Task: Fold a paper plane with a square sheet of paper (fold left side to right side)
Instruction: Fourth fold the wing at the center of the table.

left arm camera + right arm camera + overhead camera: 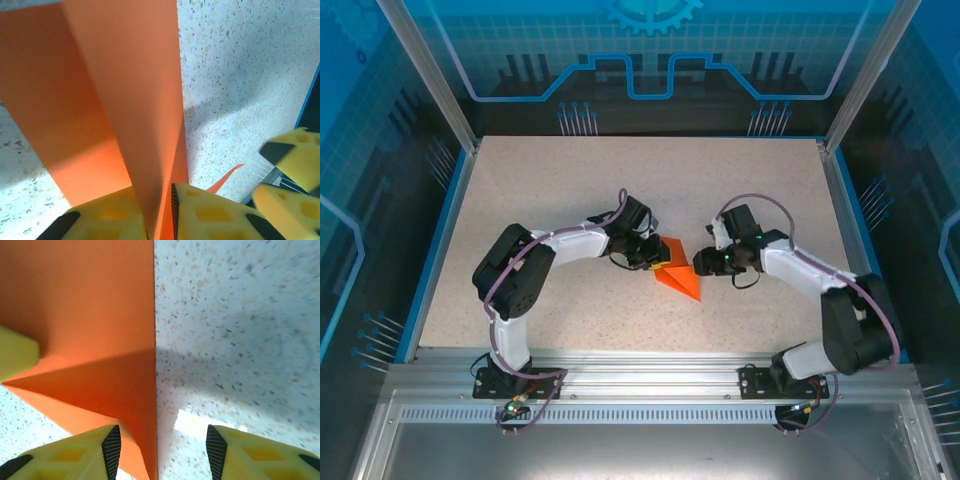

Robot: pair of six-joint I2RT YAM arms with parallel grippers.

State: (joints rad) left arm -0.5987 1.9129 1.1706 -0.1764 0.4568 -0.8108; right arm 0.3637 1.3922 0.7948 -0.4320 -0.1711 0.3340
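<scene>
The square sheet of paper (680,279) is bright orange and lies folded into a pointed, creased shape at the middle of the table. My left gripper (655,256) is at its left end. In the left wrist view a raised flap of the sheet (125,100) runs down between the yellow fingers, and my left gripper (160,205) is shut on it. My right gripper (704,263) is at the sheet's right side. In the right wrist view my right gripper (163,442) is open, with the straight edge of the sheet (90,315) passing between its pads close to the left one.
The speckled tabletop (570,190) has bare room on all sides of the paper. A blue rim and metal frame posts (448,200) bound it. The right gripper's yellow fingers (292,155) show at the right of the left wrist view.
</scene>
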